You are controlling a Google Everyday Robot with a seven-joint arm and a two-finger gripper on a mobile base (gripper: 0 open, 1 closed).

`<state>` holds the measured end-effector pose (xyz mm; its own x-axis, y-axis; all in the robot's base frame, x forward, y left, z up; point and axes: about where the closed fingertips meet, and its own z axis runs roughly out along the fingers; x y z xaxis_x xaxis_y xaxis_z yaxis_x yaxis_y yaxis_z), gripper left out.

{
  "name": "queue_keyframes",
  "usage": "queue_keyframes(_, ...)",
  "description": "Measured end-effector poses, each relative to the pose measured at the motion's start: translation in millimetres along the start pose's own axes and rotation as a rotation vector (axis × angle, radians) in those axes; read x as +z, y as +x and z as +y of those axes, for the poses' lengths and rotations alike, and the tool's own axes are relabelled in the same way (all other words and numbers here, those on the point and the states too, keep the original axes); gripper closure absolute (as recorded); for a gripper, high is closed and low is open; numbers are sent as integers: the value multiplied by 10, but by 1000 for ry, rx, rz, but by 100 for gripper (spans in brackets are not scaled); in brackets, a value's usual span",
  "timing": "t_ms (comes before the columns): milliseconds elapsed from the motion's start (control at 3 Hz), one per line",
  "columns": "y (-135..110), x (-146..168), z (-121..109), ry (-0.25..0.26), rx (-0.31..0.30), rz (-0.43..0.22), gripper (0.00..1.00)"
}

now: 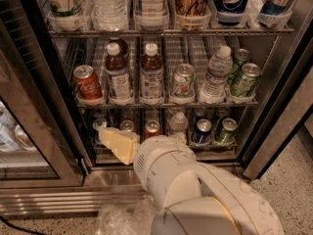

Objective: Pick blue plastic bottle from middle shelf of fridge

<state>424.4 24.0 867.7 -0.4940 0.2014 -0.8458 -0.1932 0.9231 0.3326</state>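
The fridge stands open, its wire shelves full of drinks. On the middle shelf two alike blue plastic bottles stand upright side by side, one left of the other. Both hold dark reddish-brown drink and have a white cap and a pale blue-white label. My cream gripper sits lower, in front of the bottom shelf, pointing up and to the left. It is below the left bottle and touches neither. The white arm fills the lower middle.
On the middle shelf a red cola can stands left of the bottles; a pale can, a clear water bottle and green cans stand right. The glass door at left is shut. Crumpled plastic lies on the floor.
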Motion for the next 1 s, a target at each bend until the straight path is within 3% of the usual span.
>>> queue_keyframes(1000, -1, 0, 1, 0, 0, -1, 0)
